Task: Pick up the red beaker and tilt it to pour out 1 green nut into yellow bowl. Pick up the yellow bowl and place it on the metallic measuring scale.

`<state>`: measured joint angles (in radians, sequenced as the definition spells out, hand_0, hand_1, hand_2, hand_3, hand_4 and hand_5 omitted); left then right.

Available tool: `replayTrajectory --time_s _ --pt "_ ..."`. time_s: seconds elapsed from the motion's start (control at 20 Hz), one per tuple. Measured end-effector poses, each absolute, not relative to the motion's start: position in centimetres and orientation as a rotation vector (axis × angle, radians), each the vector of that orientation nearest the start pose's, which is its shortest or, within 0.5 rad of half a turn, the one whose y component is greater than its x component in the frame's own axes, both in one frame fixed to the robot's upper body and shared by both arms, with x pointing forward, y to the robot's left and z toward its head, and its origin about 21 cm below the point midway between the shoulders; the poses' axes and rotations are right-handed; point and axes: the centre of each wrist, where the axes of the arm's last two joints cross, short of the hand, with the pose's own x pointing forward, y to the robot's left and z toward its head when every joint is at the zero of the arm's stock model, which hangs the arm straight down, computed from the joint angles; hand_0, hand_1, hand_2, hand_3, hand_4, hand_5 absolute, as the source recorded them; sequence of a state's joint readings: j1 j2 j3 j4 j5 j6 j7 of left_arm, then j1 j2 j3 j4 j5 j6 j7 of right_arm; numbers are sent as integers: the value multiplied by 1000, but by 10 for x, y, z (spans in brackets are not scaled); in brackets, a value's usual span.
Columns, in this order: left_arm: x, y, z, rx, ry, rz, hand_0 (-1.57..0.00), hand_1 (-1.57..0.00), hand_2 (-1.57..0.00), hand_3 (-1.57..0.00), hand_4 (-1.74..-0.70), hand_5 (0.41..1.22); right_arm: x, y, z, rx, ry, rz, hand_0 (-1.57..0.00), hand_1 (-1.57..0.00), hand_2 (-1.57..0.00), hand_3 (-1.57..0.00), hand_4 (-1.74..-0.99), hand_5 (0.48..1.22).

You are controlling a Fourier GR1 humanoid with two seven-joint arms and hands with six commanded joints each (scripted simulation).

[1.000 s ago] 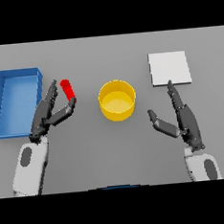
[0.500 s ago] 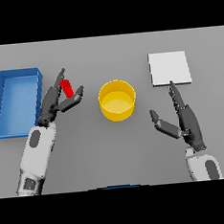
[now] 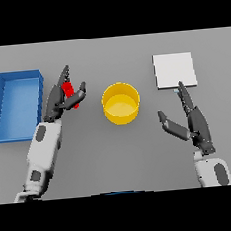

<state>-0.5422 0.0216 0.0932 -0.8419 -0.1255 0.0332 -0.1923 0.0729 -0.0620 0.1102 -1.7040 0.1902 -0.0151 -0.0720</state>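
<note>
The small red beaker point(image 3: 69, 88) stands left of the yellow bowl point(image 3: 121, 116). My left hand point(image 3: 56, 109) has reached it: the straight fingers lie along its far left side and the thumb on its near right side, so the beaker sits between them. The fingers do not look curled round it. The bowl stands at the table's middle, and I see nothing inside it. The flat, pale metallic scale point(image 3: 175, 70) lies at the back right. My right hand point(image 3: 196, 124) hovers open near the scale's front edge, fingers pointing away from me.
A blue open bin point(image 3: 17, 75) stands at the left edge, just beyond my left arm. Grey table surface lies between the bowl and the scale.
My left hand has moved forward and to the right, bringing its fingers and thumb to either side of the red beaker. The right hand has stayed where it was.
</note>
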Motion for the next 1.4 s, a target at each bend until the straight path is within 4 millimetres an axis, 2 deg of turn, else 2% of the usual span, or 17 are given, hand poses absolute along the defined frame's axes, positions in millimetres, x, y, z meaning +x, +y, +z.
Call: replayTrajectory --time_s 0.05,0.1,0.15,0.2,0.3,0.4,0.5,0.55,0.65,0.75,0.9,1.0,1.1,1.15,1.4 --pt "366 185 -32 25 -1546 -207 -207 -230 -287 -254 -1401 787 228 -222 13 -138 -1692 249 1 1 1 1 -1240 645" --pt "366 185 -35 30 -1554 -192 -379 -406 -457 -518 -1410 874 228 -218 12 -131 -1699 253 1 1 1 1 -1236 647" --pt "368 183 -34 49 -1552 -180 -551 -588 -662 -728 -1471 943 227 -218 12 -140 -1714 262 1 1 1 1 -1237 648" --pt "368 182 -35 88 -1555 -174 -755 -783 -844 -884 -1519 999 227 -222 13 -140 -1704 251 1 1 1 1 -1239 648" --pt "371 175 -32 139 -1553 -233 -1049 -1067 -1106 -1058 -1589 1079 229 -220 15 -140 -1700 241 1 1 1 1 -1239 648" --pt "370 173 -33 137 -1573 -259 -1237 -1248 -1273 -1154 -1636 1130 225 -219 15 -138 -1719 247 1 1 1 1 -1242 650" --pt "370 171 -33 122 -1568 -257 -1357 -1364 -1380 -1304 -1565 1163 228 -216 14 -117 -1707 236 1 1 1 1 -1251 646" --pt "368 172 -34 122 -1575 -261 -1400 -1406 -1419 -1357 -1542 1174 228 -216 15 -117 -1718 237 1 1 1 1 -1255 644" --pt "370 177 -31 108 -1586 -235 -1462 -1465 -1473 -1434 -1614 1165 226 -224 12 -118 -1698 231 1 1 1 1 -1245 642" --pt "372 175 -26 29 -1613 -183 -1501 -1503 -1509 -1484 -1660 1150 227 -219 14 -118 -1708 243 1 1 1 1 -1246 644" --pt "377 177 -9 -14 -1660 -150 -1535 -1536 -1539 -1526 -1699 1135 228 -221 14 -140 -1710 249 1 1 1 1 -1233 644" --pt "380 183 4 -21 -1676 -158 -1548 -1549 -1551 -1542 -1714 1132 226 -214 15 -131 -1723 256 1 1 1 1 -1227 647" --pt "384 181 18 -20 -1697 -221 -1556 -1557 -1558 -1553 -1724 1130 227 -218 14 -142 -1727 261 1 1 1 1 -1219 653" --pt "384 183 21 -6 -1698 -244 -1556 -1557 -1558 -1553 -1724 1132 222 -220 13 -151 -1747 272 1 1 1 1 -1219 656" --pt "384 195 31 48 -1696 -344 -1559 -1560 -1561 -1556 -1727 1138 226 -223 11 -175 -1733 286 1 1 1 1 -1213 662"
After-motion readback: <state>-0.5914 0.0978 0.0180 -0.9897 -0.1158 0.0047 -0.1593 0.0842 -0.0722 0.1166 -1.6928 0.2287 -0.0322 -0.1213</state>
